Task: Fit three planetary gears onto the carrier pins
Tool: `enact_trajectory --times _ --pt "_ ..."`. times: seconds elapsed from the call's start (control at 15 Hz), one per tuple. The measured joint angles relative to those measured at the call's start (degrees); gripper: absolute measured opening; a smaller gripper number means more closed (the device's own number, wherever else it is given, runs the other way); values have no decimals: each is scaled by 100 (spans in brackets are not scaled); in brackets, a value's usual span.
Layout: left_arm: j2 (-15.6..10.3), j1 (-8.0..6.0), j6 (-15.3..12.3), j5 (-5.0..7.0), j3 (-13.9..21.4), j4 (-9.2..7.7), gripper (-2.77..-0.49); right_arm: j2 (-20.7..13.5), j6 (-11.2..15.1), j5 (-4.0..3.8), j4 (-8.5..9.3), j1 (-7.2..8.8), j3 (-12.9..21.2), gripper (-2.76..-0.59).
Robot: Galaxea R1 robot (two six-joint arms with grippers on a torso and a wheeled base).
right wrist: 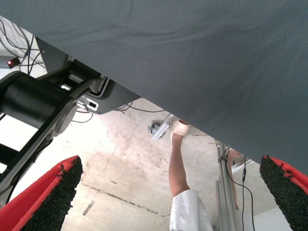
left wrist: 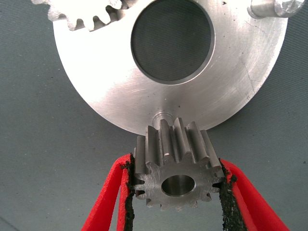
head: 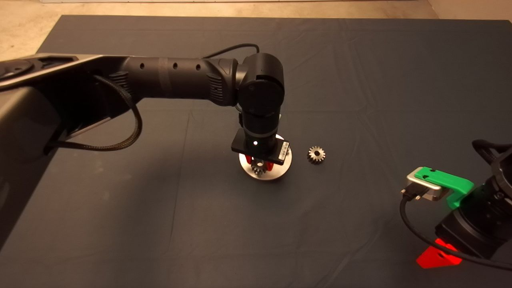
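Observation:
The silver carrier disc lies mid-mat; in the left wrist view it fills the upper middle of the frame around its central hole. My left gripper hangs over it, shut on a planetary gear, also seen in the head view. That gear sits at the disc's rim, right beside a carrier pin that stands free of its hole. A second gear sits on the disc's far side. Another pin stands bare. A third gear lies on the mat right of the disc. My right gripper is parked, open.
The left arm stretches across the mat from the left. The right wrist view looks past the mat's edge at the floor, where a person's leg and a robot base show between the open fingers.

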Motion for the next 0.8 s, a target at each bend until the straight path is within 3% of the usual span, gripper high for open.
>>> enact_trajectory --times 0.8 --pt "-80 61 0 2 46 0 -232 2 0 0 0 0 0 -61"
